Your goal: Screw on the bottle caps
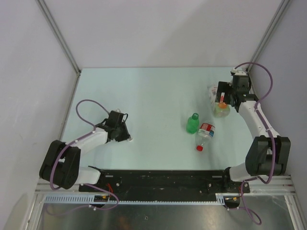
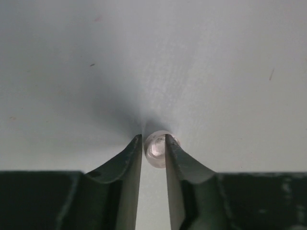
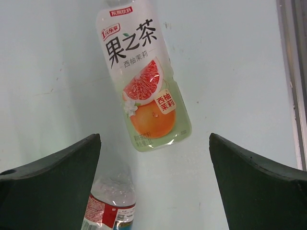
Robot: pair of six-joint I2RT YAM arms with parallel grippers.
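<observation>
Left gripper [image 2: 153, 138] pinches white cap [image 2: 157, 149] by sides: light, slick, I'd squeeze gently. Right gripper [image 3: 154, 139] wide above tea bottle [image 3: 141, 81]; likely thin-walled, I'd grip mid-label.

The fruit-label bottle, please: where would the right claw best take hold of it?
Probably across the labelled middle of the fruit-label bottle, from above: it lies flat on the table, both long sides free, and the open right claw hangs over its base end.

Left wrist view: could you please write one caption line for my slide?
Left gripper pinches the white cap between its two dark fingertips on the pale table.
</observation>
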